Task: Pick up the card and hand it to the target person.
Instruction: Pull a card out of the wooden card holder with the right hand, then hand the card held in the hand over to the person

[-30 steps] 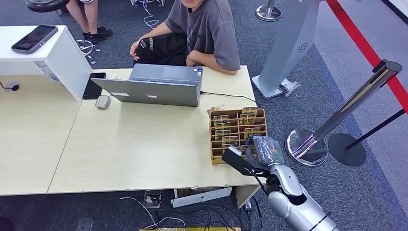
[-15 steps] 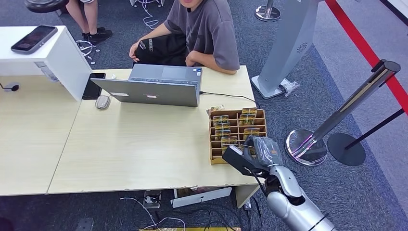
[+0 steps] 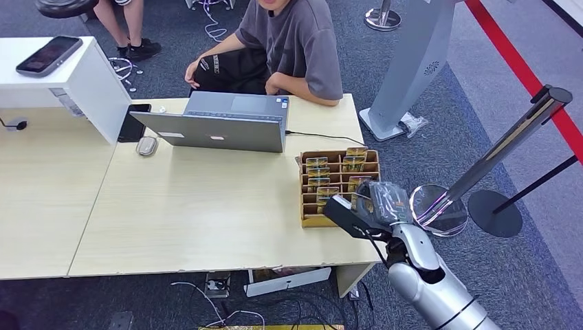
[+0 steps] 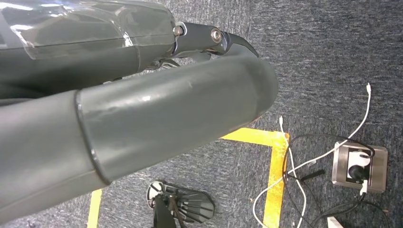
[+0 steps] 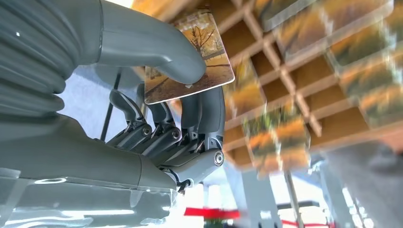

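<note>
1. Card (image 5: pixel 189 61), printed with an autumn tree scene, pinched between the thumb and fingers (image 5: pixel 209 114) of the right hand (image 3: pixel 375 210).
2. Right hand at the near right corner of the wooden card rack (image 3: pixel 311 221), above the table (image 3: pixel 206 206) edge.
3. Rack compartments hold more cards of the same kind.
4. Left hand (image 4: pixel 142 109) hangs over carpet; whether its fingers are spread or curled cannot be told.
5. Person (image 3: pixel 295 48) sits behind the laptop (image 3: pixel 220 127) at the far side.

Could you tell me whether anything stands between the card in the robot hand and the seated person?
No: the open laptop stands on the table to the left of the line between the card, pinched by the right robot hand, and the person seated behind it. The way between them looks free.
</note>
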Tool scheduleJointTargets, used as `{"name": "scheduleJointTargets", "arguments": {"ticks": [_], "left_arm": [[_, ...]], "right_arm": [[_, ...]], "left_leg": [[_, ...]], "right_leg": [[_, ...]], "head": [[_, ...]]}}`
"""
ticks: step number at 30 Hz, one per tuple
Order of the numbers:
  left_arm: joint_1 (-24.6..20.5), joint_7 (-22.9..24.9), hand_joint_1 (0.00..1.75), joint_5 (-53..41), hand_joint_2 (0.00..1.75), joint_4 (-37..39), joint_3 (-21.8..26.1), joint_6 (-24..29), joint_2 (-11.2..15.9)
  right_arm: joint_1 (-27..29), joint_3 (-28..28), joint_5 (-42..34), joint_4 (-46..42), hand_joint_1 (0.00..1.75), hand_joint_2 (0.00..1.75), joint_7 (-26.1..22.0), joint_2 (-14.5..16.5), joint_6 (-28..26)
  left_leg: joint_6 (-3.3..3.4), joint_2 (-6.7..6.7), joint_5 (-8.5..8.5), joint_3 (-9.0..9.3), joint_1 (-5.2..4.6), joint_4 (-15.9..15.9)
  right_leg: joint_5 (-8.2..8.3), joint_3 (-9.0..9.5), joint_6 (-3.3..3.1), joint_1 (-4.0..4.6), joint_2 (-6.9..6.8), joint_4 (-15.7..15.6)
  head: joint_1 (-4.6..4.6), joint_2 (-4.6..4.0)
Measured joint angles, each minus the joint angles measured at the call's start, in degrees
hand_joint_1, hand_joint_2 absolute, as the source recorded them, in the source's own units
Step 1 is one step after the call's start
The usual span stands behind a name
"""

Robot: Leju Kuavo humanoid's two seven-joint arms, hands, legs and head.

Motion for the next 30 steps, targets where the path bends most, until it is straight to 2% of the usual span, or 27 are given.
{"name": "scheduleJointTargets", "arguments": {"ticks": [10, 18, 23, 30], "left_arm": [[0.00, -0.52, 0.00, 1.53, 0.00, 0.04, 0.00, -0.40, 0.02], [-0.01, -0.78, 0.00, 1.37, 0.00, 0.07, 0.00, -0.62, 0.03], [-0.16, -1.13, 0.00, 0.33, 0.00, 0.07, -0.06, -0.78, 0.03], [-0.33, -1.38, 0.00, -0.90, 0.00, 0.07, -1.23, -0.91, 0.03]], "right_arm": [[-6.83, -1.64, 1.50, -7.70, 1.62, 1.75, 2.20, -3.60, 4.58], [-11.59, -1.63, 0.57, -10.03, 1.72, 1.75, 1.52, -3.99, 4.88], [-17.37, -0.93, 0.51, -6.64, 1.73, 1.75, -3.00, -1.75, -0.87], [-21.86, 0.35, 2.36, 4.30, 1.75, 1.75, -7.41, 2.73, -10.03]], "left_leg": [[0.00, 0.00, 0.00, -0.01, 0.01, 0.01], [0.00, -0.01, 0.00, -0.03, 0.01, 0.00], [-0.03, -0.06, 0.02, -0.09, 0.02, 0.00], [-0.03, -0.11, 0.03, -0.11, 0.03, 0.00]], "right_leg": [[0.00, -0.02, 0.00, 0.01, 0.00, 0.00], [0.00, -0.01, 0.00, 0.01, -0.01, 0.01], [0.00, -0.01, 0.00, 0.01, -0.03, 0.03], [0.00, -0.02, 0.00, 0.02, -0.05, 0.04]], "head": [[0.00, 0.00], [-0.02, 0.00], [0.00, 0.00], [-0.01, 0.00]]}}
